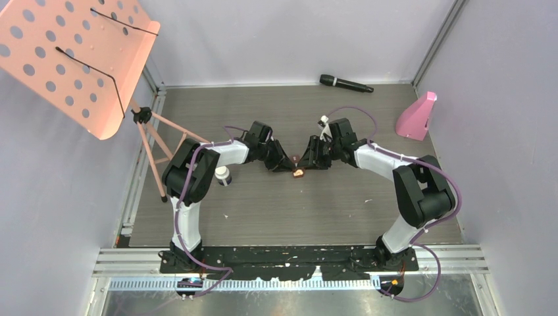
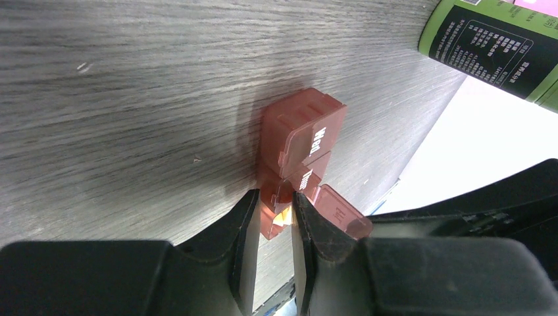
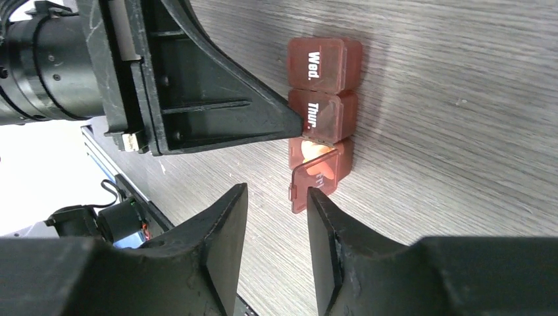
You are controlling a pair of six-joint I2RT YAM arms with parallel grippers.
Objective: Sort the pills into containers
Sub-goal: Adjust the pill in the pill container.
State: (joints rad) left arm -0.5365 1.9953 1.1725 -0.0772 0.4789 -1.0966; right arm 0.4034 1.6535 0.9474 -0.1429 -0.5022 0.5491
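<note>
A small brown pill case point(image 3: 322, 99) lies on the wooden table, with compartments marked "Wed." and "Thur." closed. Its third lid point(image 3: 316, 181) stands flipped open, and something pale orange shows inside. My left gripper point(image 2: 275, 197) is shut on the "Thur." compartment of the case point(image 2: 303, 141). My right gripper point(image 3: 276, 191) is open and holds nothing; one fingertip point(image 3: 314, 197) is right beside the open lid. From above, both grippers point(image 1: 284, 164) point(image 1: 310, 160) meet over the case point(image 1: 298, 173). A white bottle with a dark band point(image 1: 223, 175) stands beside the left arm. A dark green bottle point(image 2: 493, 43) lies beyond the case.
A black microphone point(image 1: 345, 83) lies at the back of the table. At the right wall stands a pink wedge-shaped object point(image 1: 416, 116). A pink perforated music stand point(image 1: 72, 56) rises over the left rear corner on its tripod point(image 1: 158, 141).
</note>
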